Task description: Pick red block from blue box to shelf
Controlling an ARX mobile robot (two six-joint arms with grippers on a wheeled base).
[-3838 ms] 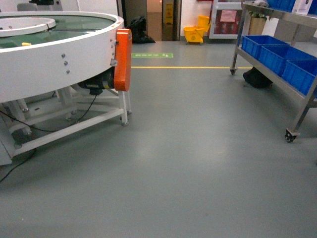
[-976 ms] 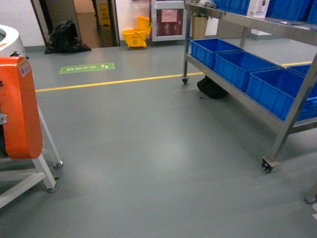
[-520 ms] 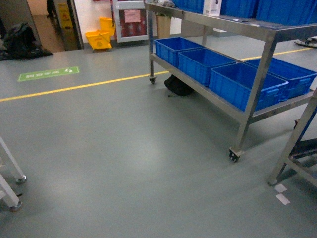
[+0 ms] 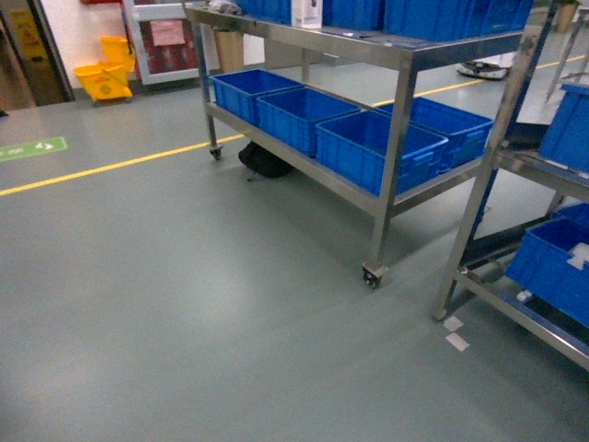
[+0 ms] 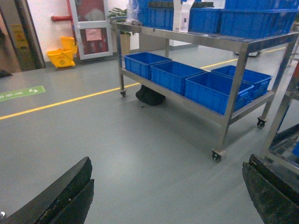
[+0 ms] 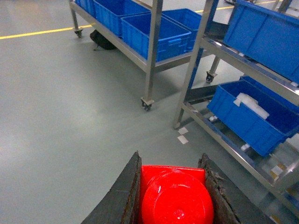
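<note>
The grey floor (image 4: 184, 304) is taking up most of the room, with a yellow line (image 4: 110, 166) running across it toward the far wall. The shelf (image 4: 396, 120), a wheeled rack of shiny steel uprights and rails, is standing to the right of the open floor, its caster (image 4: 372, 275) resting on the ground. Dark blue crates (image 4: 377, 147) are sitting side by side on its lower tier, and more blue bins are lining the top. A second steel rack (image 6: 243, 60) is standing just beside it on the right, carrying a tilted blue bin (image 6: 268, 35) above and another blue bin (image 6: 252, 116) below. A black bag (image 4: 262, 159) is lying on the floor under the first rack, and a yellow mop bucket (image 4: 104, 78) is waiting by the far wall.

The right hand (image 6: 173, 191) is pinching the red block (image 6: 175, 196), its two dark fingers (image 6: 124, 191) pressing against either side of the brick, which is sitting between them with a round stud facing the wrist camera. The left hand (image 5: 166, 196) is spread wide, its dark fingers (image 5: 60, 196) well apart at the corners of its own view, gripping nothing.
</note>
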